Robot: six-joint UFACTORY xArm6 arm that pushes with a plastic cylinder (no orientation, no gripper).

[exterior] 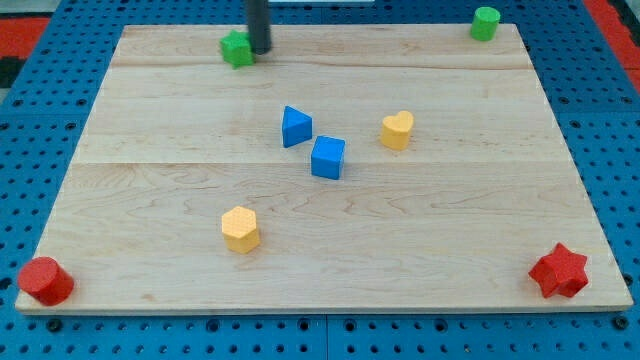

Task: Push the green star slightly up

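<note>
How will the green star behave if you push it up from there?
Probably slides, not rolls: the green star sits flat on the smooth wooden board. My tip is at its right side, so it may spin. It's near the top edge, so it could fall off.

1. Visible robot body: one rod only, entering from the view's top edge.
2. Rod: straight, round in section, dark grey to black, with a faint lighter sheen along one side.
3. My tip point(260, 51): blunt end, same dark colour as the shaft.
4. Surface plain and uniform.
</note>
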